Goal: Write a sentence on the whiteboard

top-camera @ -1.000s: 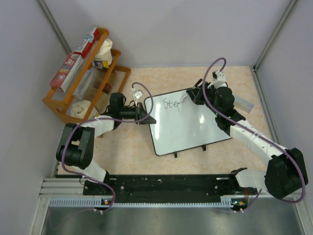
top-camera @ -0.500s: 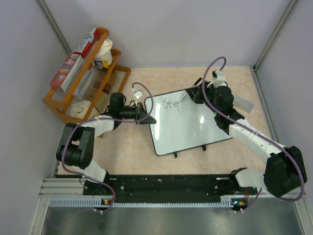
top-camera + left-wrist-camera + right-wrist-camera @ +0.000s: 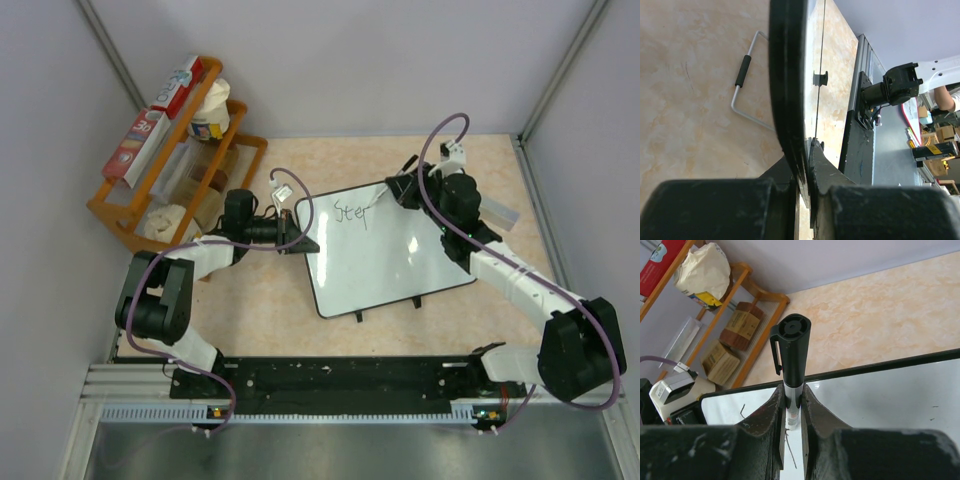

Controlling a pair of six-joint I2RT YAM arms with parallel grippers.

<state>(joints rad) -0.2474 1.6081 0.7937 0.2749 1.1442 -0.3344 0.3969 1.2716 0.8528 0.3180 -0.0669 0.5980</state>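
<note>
Black marker point(image 3: 792, 357) sits clamped in your right gripper point(image 3: 393, 191) by the written "Step" point(image 3: 352, 213). Your left gripper point(image 3: 299, 234) pinches the whiteboard point(image 3: 390, 255) edge.

The right fingers point(image 3: 771, 432) are black plastic with a matt, faintly grainy skin. Between them, the marker point(image 3: 792, 352) shows a smooth black plastic cap and a shinier, silvery barrel below it. Just beyond those fingertips the whiteboard point(image 3: 880, 395) is glossy white (it throws back pale reflections) inside a thin black rim. Past it the table point(image 3: 880, 305) is smooth, beige and marbled, with a low sheen. The left fingers point(image 3: 787, 125) are the same matt black plastic. Beside them lies a wire handle point(image 3: 742, 77) of bright metal with a dull black sleeve. Far left of the right fingers, the rack point(image 3: 108, 212) is orange varnished wood holding brown cardboard boxes point(image 3: 742, 325).
</note>
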